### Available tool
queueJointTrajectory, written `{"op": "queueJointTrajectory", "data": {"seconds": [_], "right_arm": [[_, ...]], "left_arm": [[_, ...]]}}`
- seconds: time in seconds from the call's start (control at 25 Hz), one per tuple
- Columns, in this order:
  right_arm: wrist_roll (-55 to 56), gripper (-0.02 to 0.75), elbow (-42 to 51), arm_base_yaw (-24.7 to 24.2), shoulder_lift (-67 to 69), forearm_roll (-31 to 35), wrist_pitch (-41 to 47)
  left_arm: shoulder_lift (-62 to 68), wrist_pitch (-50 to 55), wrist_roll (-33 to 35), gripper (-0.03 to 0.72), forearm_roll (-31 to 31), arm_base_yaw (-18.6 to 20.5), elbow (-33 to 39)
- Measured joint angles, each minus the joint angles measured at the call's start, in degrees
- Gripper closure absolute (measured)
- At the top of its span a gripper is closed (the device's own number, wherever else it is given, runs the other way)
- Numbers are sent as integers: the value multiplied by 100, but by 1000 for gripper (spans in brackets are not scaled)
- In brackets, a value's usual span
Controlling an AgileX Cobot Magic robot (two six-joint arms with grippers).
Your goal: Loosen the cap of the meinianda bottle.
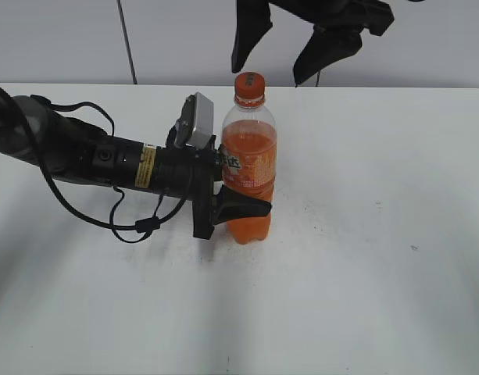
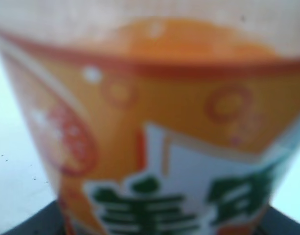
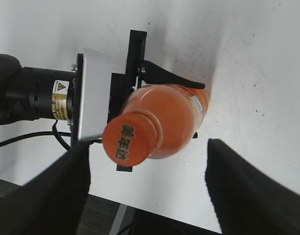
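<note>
Meinianda bottle (image 1: 248,168) stands upright on the white table (image 1: 380,234), our left gripper (image 1: 241,187) pinching its body to brace it while our right gripper (image 1: 274,51) hovers spread above the cap (image 1: 250,84).

Slanted exterior, overhead right wrist

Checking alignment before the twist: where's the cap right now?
The cap is on the upright bottle at table centre in the exterior view, directly below the open right gripper, untouched. The left gripper clamps the bottle's lower body from the left.
</note>
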Motion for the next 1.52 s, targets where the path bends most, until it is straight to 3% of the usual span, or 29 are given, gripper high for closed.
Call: {"op": "queueJointTrajectory", "data": {"seconds": [0.68,0.88,1.04,1.12,1.32,1.52], "right_arm": [[0,197,-4,389,324,-481,-230],[0,305,-4,389,336,-498,-230],[-38,460,-4,389,336,-524,-236],[-166,463,-4,389,336,-549,-236],[-948,463,-4,389,336,-572,-247],[-2738,465,-20,389,336,-577,-253]], "left_arm": [[0,6,0,294,-6,0,0],[0,6,0,294,-6,0,0],[0,19,0,294,-6,0,0],[0,22,0,294,-21,0,0],[0,35,-6,294,-38,0,0],[0,35,-17,294,-43,0,0]]}}
